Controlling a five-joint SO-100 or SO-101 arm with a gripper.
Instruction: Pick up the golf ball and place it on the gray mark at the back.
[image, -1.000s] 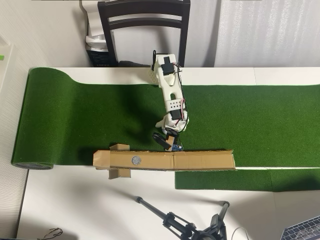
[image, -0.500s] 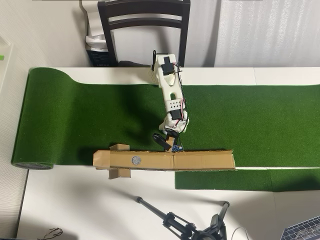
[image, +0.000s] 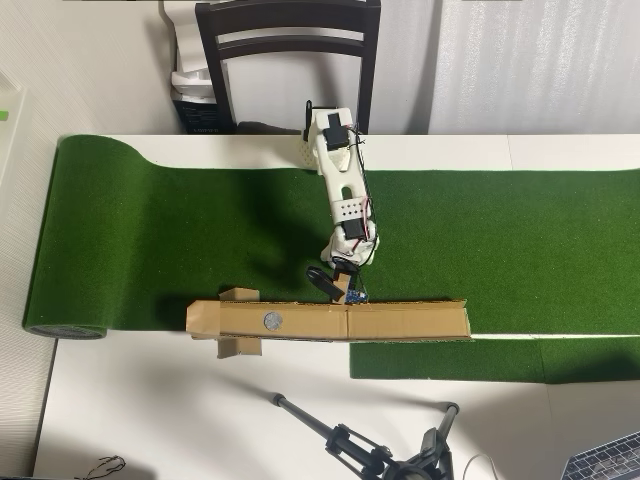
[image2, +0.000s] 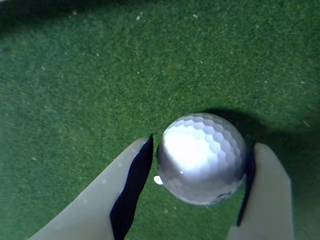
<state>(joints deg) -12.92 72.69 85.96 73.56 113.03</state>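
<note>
Through the wrist view I saw the golf ball (image2: 202, 157) sitting on the green turf (image2: 100, 75) between my gripper (image2: 197, 160) fingers, the pads at its two sides; whether they already pinched it I could not tell. I judged it hard, light and slick, best taken across its widest middle. Farther off, overhead, the gray mark (image: 271, 320) lay on the cardboard strip (image: 400, 321). No containers showed.
</note>
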